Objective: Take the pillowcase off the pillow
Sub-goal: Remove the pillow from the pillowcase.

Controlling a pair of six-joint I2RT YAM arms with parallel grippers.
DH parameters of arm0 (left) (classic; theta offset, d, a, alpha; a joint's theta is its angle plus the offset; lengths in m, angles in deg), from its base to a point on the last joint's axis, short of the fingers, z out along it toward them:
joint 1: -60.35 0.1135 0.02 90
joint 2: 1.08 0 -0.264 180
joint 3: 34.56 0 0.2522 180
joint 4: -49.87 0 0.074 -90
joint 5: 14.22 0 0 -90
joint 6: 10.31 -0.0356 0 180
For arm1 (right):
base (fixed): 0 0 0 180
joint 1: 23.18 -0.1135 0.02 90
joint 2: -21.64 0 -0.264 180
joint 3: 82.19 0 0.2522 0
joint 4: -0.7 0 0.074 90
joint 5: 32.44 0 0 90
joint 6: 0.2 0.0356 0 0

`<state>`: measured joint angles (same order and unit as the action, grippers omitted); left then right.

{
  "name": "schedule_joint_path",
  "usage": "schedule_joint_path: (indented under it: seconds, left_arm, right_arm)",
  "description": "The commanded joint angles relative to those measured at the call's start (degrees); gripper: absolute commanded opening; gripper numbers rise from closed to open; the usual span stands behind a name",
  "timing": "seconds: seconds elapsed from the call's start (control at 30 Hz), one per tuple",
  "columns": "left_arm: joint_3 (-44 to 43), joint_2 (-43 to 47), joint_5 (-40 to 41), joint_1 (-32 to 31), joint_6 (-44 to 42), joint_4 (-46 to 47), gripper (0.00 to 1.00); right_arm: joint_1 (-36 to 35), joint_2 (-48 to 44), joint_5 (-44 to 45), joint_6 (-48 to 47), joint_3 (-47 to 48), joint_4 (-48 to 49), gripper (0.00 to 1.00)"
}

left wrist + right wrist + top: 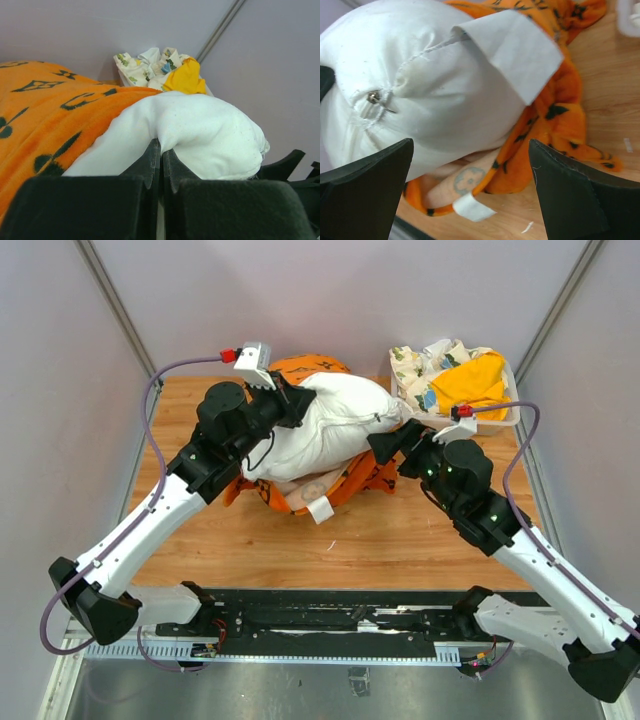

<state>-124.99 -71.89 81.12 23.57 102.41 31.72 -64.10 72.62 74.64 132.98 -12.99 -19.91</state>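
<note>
Near: bare wood of the table (400, 540) just beyond the arm bases. No task things here.

Mid-table, near side: the pillowcase (352, 480) lies bunched on the wood, under the pillow (335, 420) and on its near side. A small white tag (320, 510) shows at its near edge. More orange shows past the pillow's far left end. My reading is that the case still covers a good part of the pillow, on its far side.

Right gripper (470, 145): fingers spread wide, holding nothing. It sits at the pillow's right end, above the bunched orange cloth. Its wrist view shows the pillow's stitched end with a white label (515, 50) and a small metal pin (374, 97). It is probably placed to take the end of either the pillow or the case. I cannot tell which.

Left gripper (161, 150): fingers pressed together on a pinched fold of white pillow fabric, orange fabric just to its left. The grip is on the pillow, not the case. This suggests it is meant to draw the stuffing up and away while the case lies on the table.

Far right: a white basket (498, 423) holds a floral cloth (420, 365) and a yellow cloth (472, 380). It lies beyond the right gripper.
</note>
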Motion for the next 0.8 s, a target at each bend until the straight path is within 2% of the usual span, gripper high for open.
schedule_joint_path:
  seconds: [0.0,0.27,0.4,0.5,0.77]
  left_arm:
    - [1.1,1.5,1.0,0.8,-1.5,5.0,0.0]
    - [0.9,0.8,3.1,0.8,-2.1,4.8,0.0]
    - [0.1,0.0,0.2,0.8,-1.4,5.7,0.0]
    - [0.3,-0.2,-1.3,0.8,-0.9,6.0,0.0]
    - [6.5,0.1,-7.7,0.7,2.7,8.0,0.0]
  right_arm:
    - [2.2,2.9,-14.7,10.5,-0.4,9.6,0.98]
    - [1.9,4.6,-23.7,20.8,-5.8,25.1,0.99]
    - [1.6,5.8,-19.5,24.6,-7.8,24.8,0.98]
    - [1.4,6.3,-15.8,27.6,-6.4,20.4,0.98]
    - [1.4,7.8,-8.3,24.3,-2.7,25.2,0.98]
